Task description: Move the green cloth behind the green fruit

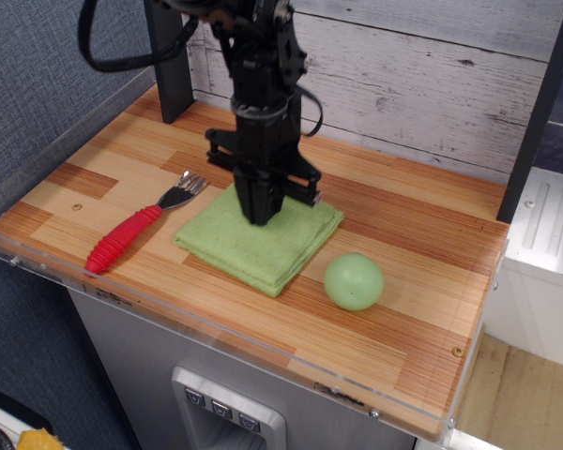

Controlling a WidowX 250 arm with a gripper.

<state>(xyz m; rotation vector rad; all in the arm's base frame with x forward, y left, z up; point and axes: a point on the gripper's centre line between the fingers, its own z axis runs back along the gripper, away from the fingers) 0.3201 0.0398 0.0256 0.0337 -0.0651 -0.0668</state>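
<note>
The green cloth is a light green folded square towel lying flat on the wooden tabletop, left of and slightly behind the green fruit. The fruit is a smooth pale green ball near the front right of the cloth, not touching it. My black gripper points straight down onto the cloth's far middle, its fingertips pressed together into the fabric and seemingly pinching it.
A fork with a red ribbed handle lies left of the cloth. A black post stands at the back left. A wood-plank wall runs behind. A clear plastic rim edges the table's front.
</note>
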